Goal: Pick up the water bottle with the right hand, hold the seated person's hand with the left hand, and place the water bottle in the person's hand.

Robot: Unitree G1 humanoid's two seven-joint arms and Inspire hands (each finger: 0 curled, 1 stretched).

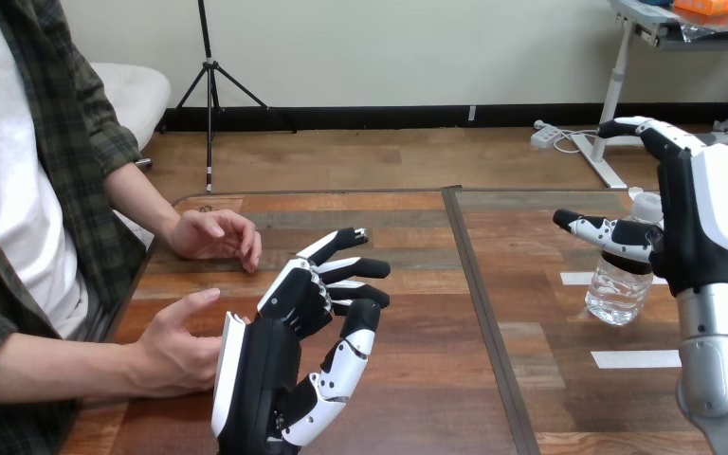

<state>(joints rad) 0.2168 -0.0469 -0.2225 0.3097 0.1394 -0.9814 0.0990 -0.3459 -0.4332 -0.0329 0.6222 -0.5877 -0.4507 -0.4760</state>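
A clear plastic water bottle (619,284) stands upright on the table's right half. My right hand (697,223) is raised just right of it and slightly nearer, fingers spread open, its thumb reaching across the bottle's shoulder without closing. My left hand (284,365) is at the lower middle-left, palm on edge, fingers half curled. The person's near hand (178,346) lies on the table to the left of my raised left hand, clear of it. The person's far hand (216,234) rests curled on the table farther back.
The wooden table (417,313) has a dark seam running down its middle. Two white tape strips (635,358) lie on the right half near the bottle. The person sits at the left edge.
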